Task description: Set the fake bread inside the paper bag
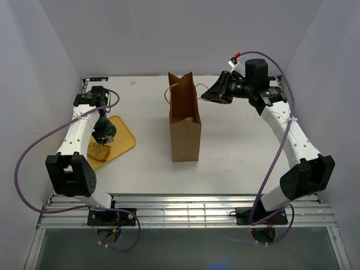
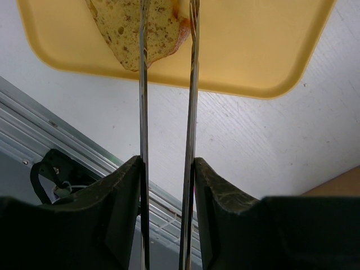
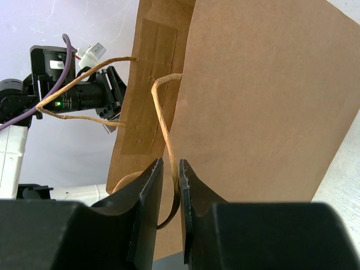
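Observation:
The brown paper bag (image 1: 184, 121) stands upright mid-table, mouth open. My right gripper (image 1: 209, 93) is at its upper right edge. In the right wrist view the jaws (image 3: 171, 169) are closed on the near looped handle (image 3: 160, 112), with the bag wall (image 3: 264, 101) right behind. A yellowish bread slice (image 1: 98, 152) lies on the yellow tray (image 1: 124, 135) at the left. My left gripper (image 1: 104, 135) hovers over it. In the left wrist view its two thin metal blades (image 2: 167, 17) stand apart across the slice (image 2: 126, 28). An orange-brown edge shows beside the slice; I cannot make out a bun.
The tray (image 2: 253, 50) sits near the table's front left edge, with the metal rail (image 2: 67, 140) just beyond it. The bag's far handle (image 3: 73, 90) hangs loose on the far side. White walls close in the table on three sides.

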Controlling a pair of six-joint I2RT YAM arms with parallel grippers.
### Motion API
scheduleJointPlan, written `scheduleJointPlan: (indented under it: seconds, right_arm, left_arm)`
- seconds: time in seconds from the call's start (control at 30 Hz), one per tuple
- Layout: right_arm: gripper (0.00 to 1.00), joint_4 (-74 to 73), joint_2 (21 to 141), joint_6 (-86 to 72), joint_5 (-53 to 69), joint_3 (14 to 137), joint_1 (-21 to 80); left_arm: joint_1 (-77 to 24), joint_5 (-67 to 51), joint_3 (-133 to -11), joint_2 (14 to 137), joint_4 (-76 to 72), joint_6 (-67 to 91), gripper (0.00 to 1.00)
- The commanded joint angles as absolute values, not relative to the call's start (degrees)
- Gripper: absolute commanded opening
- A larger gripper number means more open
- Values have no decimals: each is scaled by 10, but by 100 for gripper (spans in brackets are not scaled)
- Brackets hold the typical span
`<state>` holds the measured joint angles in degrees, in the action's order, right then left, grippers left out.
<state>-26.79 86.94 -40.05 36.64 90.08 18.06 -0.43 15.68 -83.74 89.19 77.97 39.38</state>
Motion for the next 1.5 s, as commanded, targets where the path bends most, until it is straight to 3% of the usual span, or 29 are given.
scheduleJointPlan:
  seconds: [0.0, 0.63, 1.47]
  right_arm:
    - [24, -246, 853, -392, 379, 908, 180]
    - [24, -241, 854, -396, 376, 904, 179]
    - [24, -241, 866, -394, 381, 907, 179]
  left_arm:
    - [-1, 138, -857, 879, 803, 383, 51]
    - [-1, 132, -847, 851, 804, 356, 52]
    - [-1, 170, -874, 918, 803, 376, 54]
